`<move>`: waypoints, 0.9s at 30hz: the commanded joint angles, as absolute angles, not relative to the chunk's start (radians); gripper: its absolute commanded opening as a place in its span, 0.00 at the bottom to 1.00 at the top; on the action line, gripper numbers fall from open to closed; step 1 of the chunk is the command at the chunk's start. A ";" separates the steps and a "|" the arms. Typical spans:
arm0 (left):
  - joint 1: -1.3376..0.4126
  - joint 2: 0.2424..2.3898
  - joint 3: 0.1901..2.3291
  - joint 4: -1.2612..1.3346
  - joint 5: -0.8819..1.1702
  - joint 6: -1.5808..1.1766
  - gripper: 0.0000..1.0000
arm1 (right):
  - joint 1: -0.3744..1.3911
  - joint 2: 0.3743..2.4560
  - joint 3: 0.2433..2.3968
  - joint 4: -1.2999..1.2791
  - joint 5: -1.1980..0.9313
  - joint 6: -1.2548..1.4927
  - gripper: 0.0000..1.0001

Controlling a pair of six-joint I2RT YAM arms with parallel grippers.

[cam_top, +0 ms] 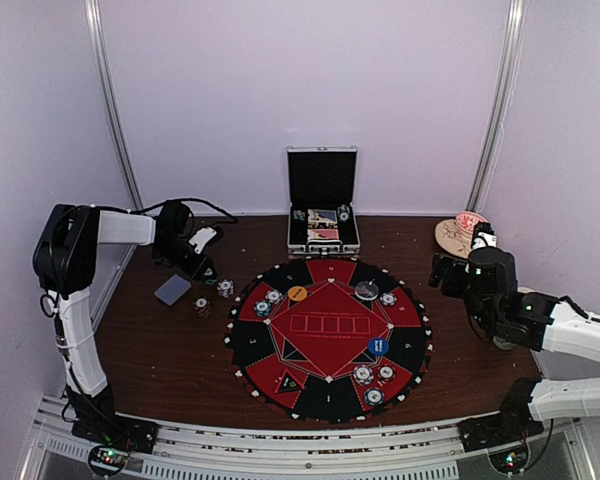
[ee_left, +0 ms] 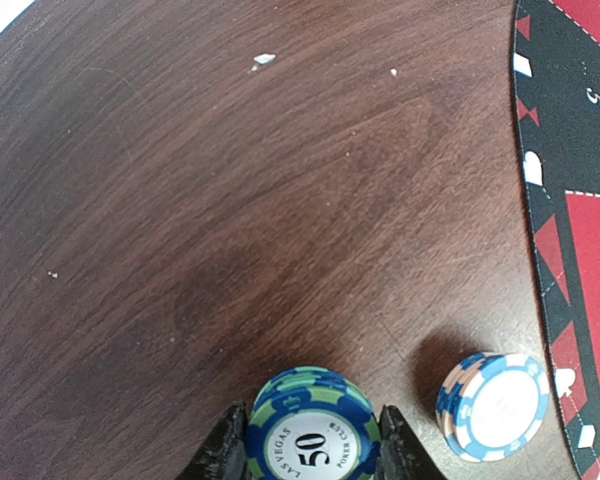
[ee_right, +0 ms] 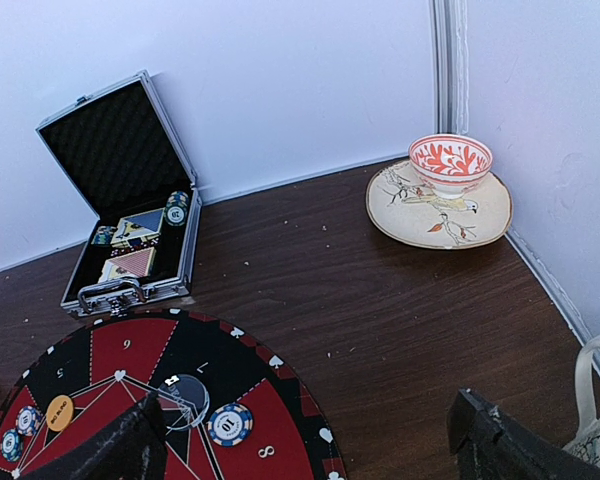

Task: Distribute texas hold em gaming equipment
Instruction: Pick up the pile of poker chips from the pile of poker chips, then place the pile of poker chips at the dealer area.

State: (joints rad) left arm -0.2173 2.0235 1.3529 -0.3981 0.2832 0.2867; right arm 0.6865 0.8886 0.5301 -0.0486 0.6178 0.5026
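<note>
Chips first: a green-and-blue chip stack (ee_left: 313, 425) marked 50 sits between the fingers (ee_left: 227, 452) of the left gripper (ee_left: 313, 450). The gripper is closed to the stack's width, one finger against each side. We cannot tell whether the stack rests on the desk (cam_top: 170, 350) or hangs just off it. This is in the far left part of the desk, between the left edge and the round red-and-black mat (cam_top: 328, 340). Just beside the held stack, nearer the mat's rim, a blue-and-white chip stack (ee_left: 495, 405) stands alone on the bare wood. A grey-blue deck of cards (cam_top: 172, 290) lies flat near it, toward the left edge. On the mat we see a pair of chips (cam_top: 273, 297) on its far left side, with an orange disc (cam_top: 297, 294) beside them. A dark disc (cam_top: 367, 290) and a single chip (cam_top: 388, 299) sit on the far right side. A blue disc (cam_top: 378, 347) lies toward the right, and three more chips (cam_top: 363, 375) are grouped by the mat's near rim. An open metal case (cam_top: 323, 215) stands at the middle of the far edge, holding card packs and a few chips. The right gripper (ee_right: 305, 420) hovers past the mat's right side with its fingers (ee_right: 110, 450) spread wide and nothing between them. A plate (ee_right: 480, 220) carrying a red-patterned bowl (ee_right: 450, 162) sits in the far right corner. A patterned mug (ee_right: 598, 445) stands by the right edge.
</note>
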 commanded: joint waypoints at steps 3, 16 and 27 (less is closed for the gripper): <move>-0.215 1.941 1.365 -0.411 0.324 0.296 0.14 | 0.681 0.882 0.521 -0.046 0.621 0.502 1.00; -0.409 1.870 1.461 -0.477 0.317 0.307 0.13 | 0.681 0.890 0.520 -0.043 0.631 0.506 1.00; -0.711 2.085 1.841 -0.568 0.338 0.220 0.13 | 0.681 0.820 0.507 -0.057 0.655 0.524 1.00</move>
